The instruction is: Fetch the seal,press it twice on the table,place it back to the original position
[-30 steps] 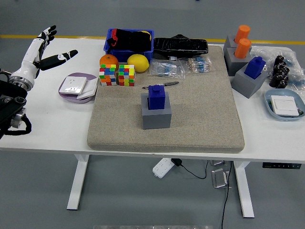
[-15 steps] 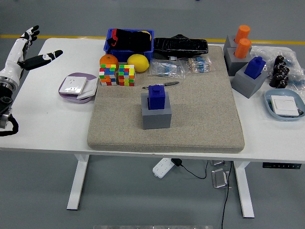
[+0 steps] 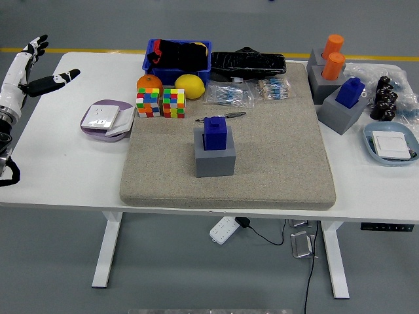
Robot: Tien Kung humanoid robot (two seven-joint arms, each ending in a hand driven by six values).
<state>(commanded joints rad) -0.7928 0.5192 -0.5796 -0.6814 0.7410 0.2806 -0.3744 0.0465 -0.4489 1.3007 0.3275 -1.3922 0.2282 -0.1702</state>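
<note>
A blue seal [image 3: 215, 132] stands upright in its grey block holder [image 3: 215, 159] in the middle of the beige felt mat [image 3: 275, 176]. My left hand [image 3: 34, 65] is at the picture's far left edge, over the table's left end, well away from the seal. Its fingers are spread and it holds nothing. My right arm is out of view.
At the back stand two colour cubes [image 3: 161, 103], an orange [image 3: 149, 82], a lemon [image 3: 190, 86], a blue bin [image 3: 178, 57] and a black bag [image 3: 247, 62]. A purple dish [image 3: 105, 119] lies left of the mat. More seals in grey holders [image 3: 344, 104] and a blue tray [image 3: 391, 144] stand at right.
My left arm has drawn back to the left, away from the table's middle, and now shows only at the picture's edge. The seal has not moved.
</note>
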